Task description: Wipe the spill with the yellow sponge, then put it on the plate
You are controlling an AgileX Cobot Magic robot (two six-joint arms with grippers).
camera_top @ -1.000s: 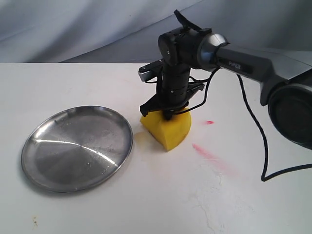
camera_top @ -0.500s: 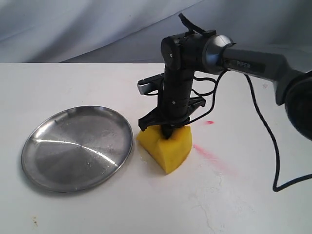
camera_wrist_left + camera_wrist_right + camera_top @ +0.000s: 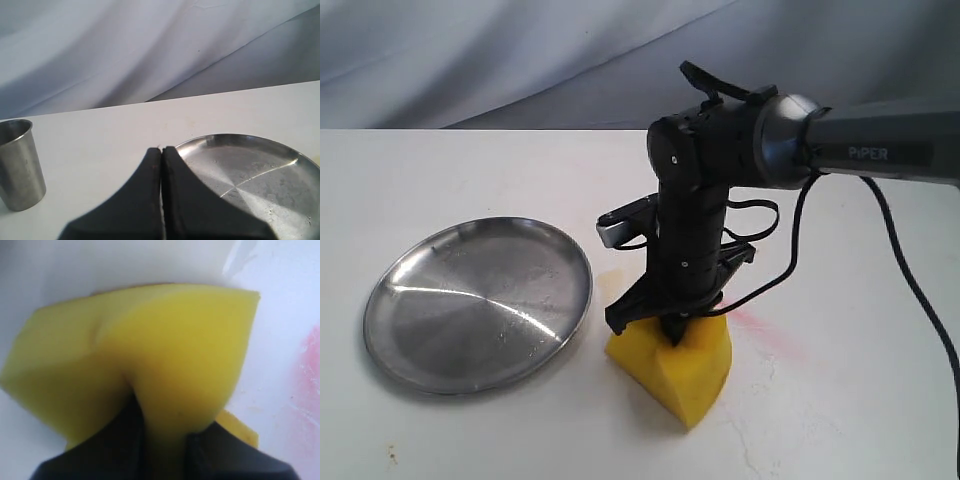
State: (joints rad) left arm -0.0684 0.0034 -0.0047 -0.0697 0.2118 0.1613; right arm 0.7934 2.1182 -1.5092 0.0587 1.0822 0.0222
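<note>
Exterior view: right gripper point(image 3: 672, 332) points straight down at the counter point(image 3: 470, 165); arm comes in from the right.
Right fingers: pinching the yellow sponge point(image 3: 682, 378) at its top middle. Foam bulges out on both sides of the pinch.
Sponge posn: low edge on the counter, just beside the plate point(image 3: 382, 335), on its right. We see no contact w/ the rim.
Right wrist view: sponge point(image 3: 190, 340) is creased deep where the dark fingers point(image 3: 112, 450) bite. Red streak point(image 3: 309, 375) is on the counter alongside.
Liquid: the spill point(image 3: 611, 280) reads as a faint yellowish tint betw. plate rim and sponge. It is too pale for us to be sure.
Left wrist view: left gripper point(image 3: 161, 150) has fingers pressed together w/ nothing betw. them, over the counter near the plate point(image 3: 250, 175). Metal cup point(image 3: 17, 162) stands apart from the plate.
Stage: we judge the wipe is in hand; plate drop not yet done.
Handling: we rate the sponge light, soft and v. compressible. It looks easy to grip and unlikely to slip, but a hard pinch buckles it, so less of the face meets the counter.
Hold: we'd keep top middle, across the short width. A lighter squeeze should let the base sit flatter.
Risk: wet foam may drip en route. The shiny plate could skid if nudged, so we'd release low.
</note>
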